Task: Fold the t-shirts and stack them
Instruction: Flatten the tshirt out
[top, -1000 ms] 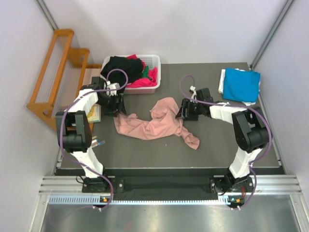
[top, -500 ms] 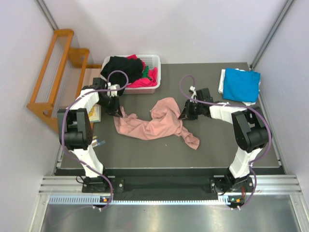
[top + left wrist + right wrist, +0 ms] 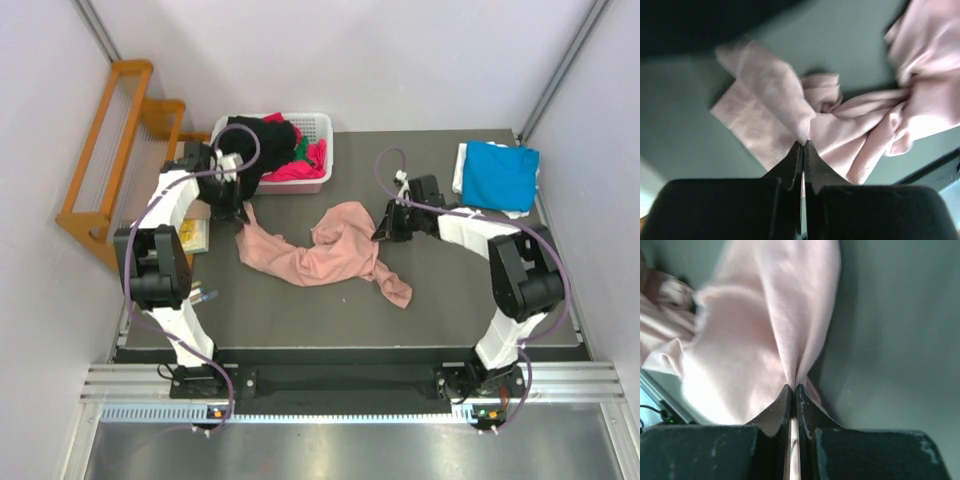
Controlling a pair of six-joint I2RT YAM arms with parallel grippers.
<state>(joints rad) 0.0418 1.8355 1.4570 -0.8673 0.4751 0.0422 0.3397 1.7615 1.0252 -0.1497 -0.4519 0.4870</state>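
Observation:
A salmon-pink t-shirt (image 3: 325, 252) lies crumpled in the middle of the dark table. My left gripper (image 3: 241, 214) is shut on its left end, and in the left wrist view the jaws (image 3: 804, 144) pinch a fold of the pink t-shirt (image 3: 785, 95) lifted off the table. My right gripper (image 3: 382, 232) is shut on the shirt's right edge; the right wrist view has the gripper (image 3: 793, 386) pinching a ridge of pink t-shirt (image 3: 795, 315). A folded blue t-shirt (image 3: 500, 175) lies at the back right. Black, magenta and green t-shirts (image 3: 262, 142) fill the basket.
The white slatted basket (image 3: 316, 128) stands at the table's back left. A wooden rack (image 3: 115, 140) stands off the table's left side. A small yellow-printed object (image 3: 192, 236) lies at the left edge. The blue shirt rests on something white (image 3: 460, 166).
Both grippers went from open to shut on the pink t-shirt. The left gripper has lifted toward the back, pulling the shirt's left end up; the right gripper rose slightly.

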